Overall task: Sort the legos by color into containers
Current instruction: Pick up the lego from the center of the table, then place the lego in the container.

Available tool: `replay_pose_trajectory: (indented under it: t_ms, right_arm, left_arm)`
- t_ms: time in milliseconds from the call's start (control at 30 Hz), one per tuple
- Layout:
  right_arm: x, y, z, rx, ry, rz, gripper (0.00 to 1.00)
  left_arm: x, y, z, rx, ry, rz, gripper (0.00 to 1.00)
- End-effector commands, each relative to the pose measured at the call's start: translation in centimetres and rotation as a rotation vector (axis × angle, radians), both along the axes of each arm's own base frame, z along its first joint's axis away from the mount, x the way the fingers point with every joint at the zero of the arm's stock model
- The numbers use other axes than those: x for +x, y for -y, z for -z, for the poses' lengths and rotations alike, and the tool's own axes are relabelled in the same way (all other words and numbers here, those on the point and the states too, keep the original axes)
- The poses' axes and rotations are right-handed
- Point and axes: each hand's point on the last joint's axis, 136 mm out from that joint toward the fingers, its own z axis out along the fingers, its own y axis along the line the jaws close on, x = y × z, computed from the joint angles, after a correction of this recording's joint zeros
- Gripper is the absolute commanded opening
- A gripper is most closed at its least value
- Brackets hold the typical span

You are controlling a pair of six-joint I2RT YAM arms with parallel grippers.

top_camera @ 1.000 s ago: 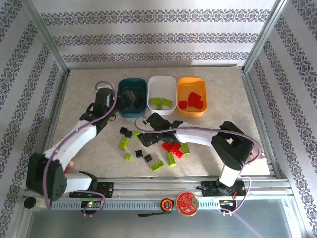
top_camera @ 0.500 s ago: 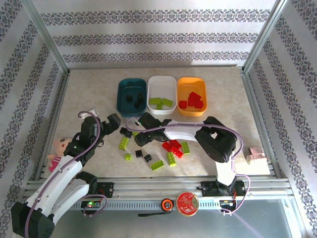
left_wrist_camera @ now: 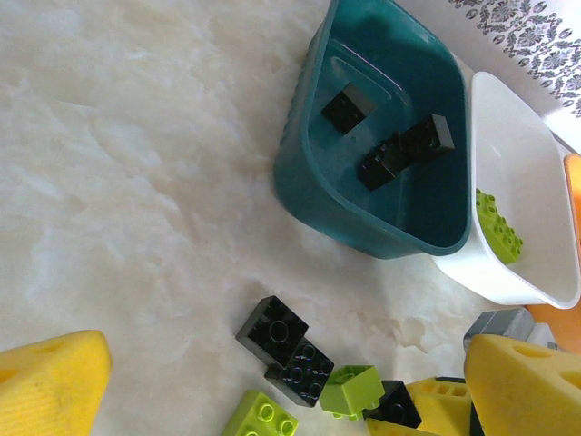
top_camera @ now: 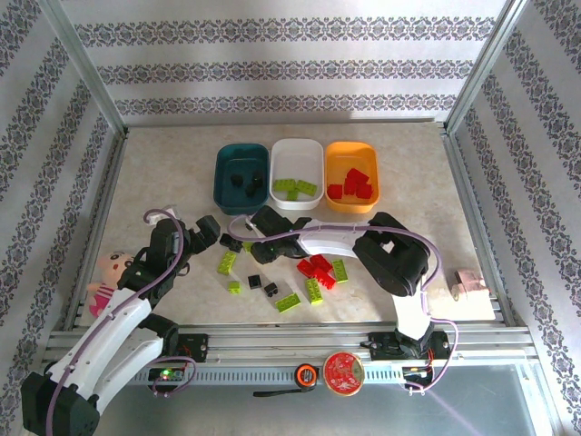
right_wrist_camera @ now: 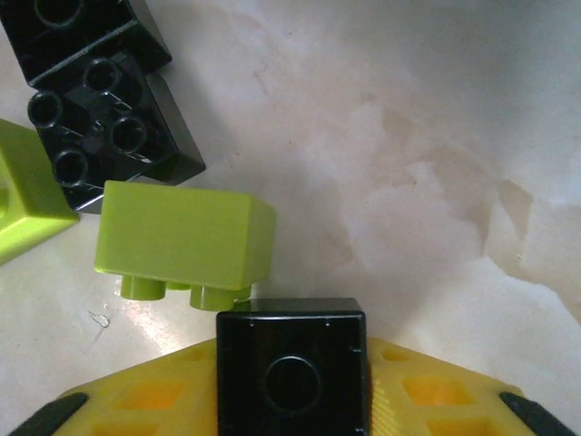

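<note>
The right gripper (right_wrist_camera: 290, 404) clamps a black lego (right_wrist_camera: 291, 359), with a lime lego (right_wrist_camera: 186, 238) at its eleven o'clock. The left gripper (left_wrist_camera: 286, 386) stands wide open.

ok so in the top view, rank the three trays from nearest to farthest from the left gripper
1. dark teal tray: left end of the row, nearest the left gripper.
2. white tray: middle of the row.
3. orange tray: right end, farthest.
</note>
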Motion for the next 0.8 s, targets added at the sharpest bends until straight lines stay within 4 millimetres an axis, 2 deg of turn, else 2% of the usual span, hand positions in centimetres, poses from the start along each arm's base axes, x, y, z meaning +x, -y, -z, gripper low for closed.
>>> replay_pose_trajectory:
  t_ms: [0,100,200,333,433,533,767]
  right_arm:
    - [-0.6,1.1,-1.4,-0.001,0.014,0.004,0.34]
    - [-0.2,2.4,-3.3,0.02,0.033,0.031,0.32]
    - [0.9,3.1,-6.5,0.059,0.078,0.047,0.31]
    - [4.0,2.6,-11.5,0.129,0.135,0.073,0.31]
    - [7.0,1.7,-13.6,0.182,0.147,0.108,0.31]
    - [9.7,0.2,-13.9,0.167,0.157,0.128,0.31]
    - [15.3,-1.9,-11.4,0.138,0.126,0.197,0.33]
  left_arm:
    - [-0.2,-0.6,0.8,0.018,-0.025,-0.018,1.0]
    - [-0.2,-0.5,0.8,0.02,-0.025,-0.015,1.0]
    - [0.0,-0.4,0.7,0.017,-0.018,-0.01,1.0]
    - [0.2,-0.1,0.6,0.017,-0.023,0.005,1.0]
    - [0.3,0.2,0.9,0.015,-0.038,0.017,1.0]
    - [0.2,0.5,1.1,0.01,-0.047,0.038,1.0]
    - [-0.4,1.2,2.1,0.007,-0.094,0.084,1.0]
